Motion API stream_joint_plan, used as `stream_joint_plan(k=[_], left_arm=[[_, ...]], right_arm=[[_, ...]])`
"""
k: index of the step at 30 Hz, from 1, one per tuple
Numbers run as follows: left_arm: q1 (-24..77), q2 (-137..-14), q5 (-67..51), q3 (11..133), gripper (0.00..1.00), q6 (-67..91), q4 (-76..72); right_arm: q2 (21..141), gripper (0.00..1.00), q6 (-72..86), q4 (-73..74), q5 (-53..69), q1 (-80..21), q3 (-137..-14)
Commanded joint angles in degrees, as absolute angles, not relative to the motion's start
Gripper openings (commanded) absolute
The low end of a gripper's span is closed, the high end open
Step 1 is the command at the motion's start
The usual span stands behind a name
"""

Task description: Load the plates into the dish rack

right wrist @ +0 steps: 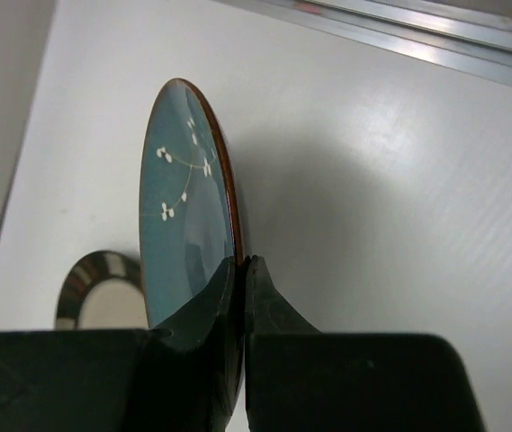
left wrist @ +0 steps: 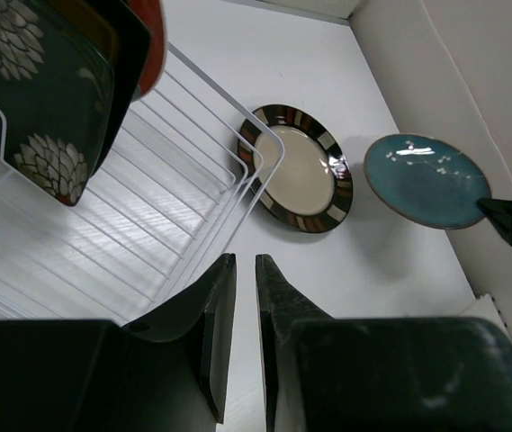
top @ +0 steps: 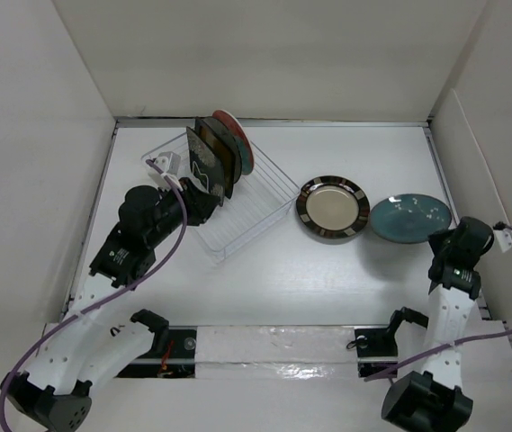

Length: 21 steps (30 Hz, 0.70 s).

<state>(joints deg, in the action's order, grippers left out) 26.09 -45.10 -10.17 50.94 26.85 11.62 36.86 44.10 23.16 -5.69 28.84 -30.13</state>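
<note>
Overhead first: dish rack (top: pixel 238 211) sat skewed at the left of the table (top: pixel 264 288), with several plates on edge at its far end. The dark floral square plate (top: pixel 203 169) was nearest the arm and the teal-red round plate (top: pixel 240 142) was at the back. They stood upright, so the near part of the rack looked free for more. The striped-rim plate (top: pixel 333 209) lay flat just right of the rack, and the teal plate (top: pixel 408 218) lay beyond it. The right gripper (top: pixel 439 238) was at the teal plate's near-right rim and the left gripper (top: pixel 200 203) was over the rack's near side.

Left wrist: left gripper (left wrist: pixel 245 261) was nearly closed, with a thin slit between the fingers and nothing in it. It hung over the rack wall (left wrist: pixel 247 193), likely parked there. The floral plate (left wrist: pixel 31 90) leaned upright in the slots.

Right wrist: right gripper (right wrist: pixel 240 263) was clamped across the teal plate (right wrist: pixel 184 198) at its rim, one finger on each face. An edge pinch probably suits dropping it into the rack vertically. I couldn't tell if it was clear of the table. The striped-rim plate (right wrist: pixel 94 288) was behind it.
</note>
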Motion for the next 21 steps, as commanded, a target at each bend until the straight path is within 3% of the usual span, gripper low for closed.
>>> stream_joint_plan(k=[1,7,12,15,21], left_arm=[[24.53,-44.56,-7.82,51.85,0.13,25.4,10.72],[21.8,-45.53,-7.12,53.17,0.13,25.31,10.63],[21.8,-47.02,-4.14,54.05,0.13,25.31,11.51],[21.27,-47.29,-2.11,54.23,0.13,25.49,12.13],[18.9,-45.09,3.42,56.51,0.19,27.16,13.89]], right_arm=[[35.15,0.0,44.57,10.55,-1.58,24.37,-43.13],[39.1,0.0,41.57,10.11,-0.35,13.73,-57.27],[46.83,0.0,41.05,5.55,-3.32,-7.35,-65.38],[53.77,0.0,39.2,1.78,-6.93,-19.8,-71.35],[71.7,0.0,35.78,-3.15,-5.37,-30.31,-88.29]])
